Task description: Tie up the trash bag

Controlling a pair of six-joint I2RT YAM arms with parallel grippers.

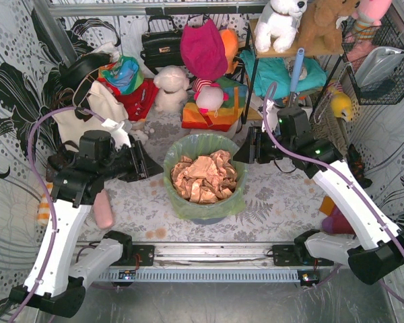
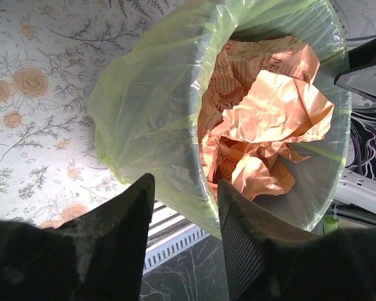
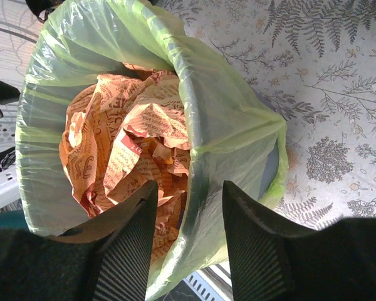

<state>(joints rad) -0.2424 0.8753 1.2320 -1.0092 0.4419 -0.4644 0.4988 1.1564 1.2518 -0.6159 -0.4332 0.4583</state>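
The trash bag (image 1: 210,206) is thin light-green plastic lining a round bin, its top folded out over the bin's edge. Crumpled tan paper (image 1: 203,176) fills it. My left gripper (image 1: 155,164) is at the bag's left side. In the left wrist view the left gripper (image 2: 183,191) is open, its fingers astride the bag's rim (image 2: 200,157), one outside and one over the paper (image 2: 269,106). My right gripper (image 1: 242,152) is at the bag's right side. It (image 3: 188,194) also stands open astride the plastic-covered rim (image 3: 197,169), with visible gaps beside the plastic.
The blue-grey bin (image 3: 270,168) shows under the bag's overhang. Stuffed toys and bags (image 1: 188,74) crowd the back of the floral cloth. A pink object (image 1: 104,210) lies left of the bin, a purple one (image 1: 335,222) at the right. A metal rail (image 1: 209,253) runs along the near edge.
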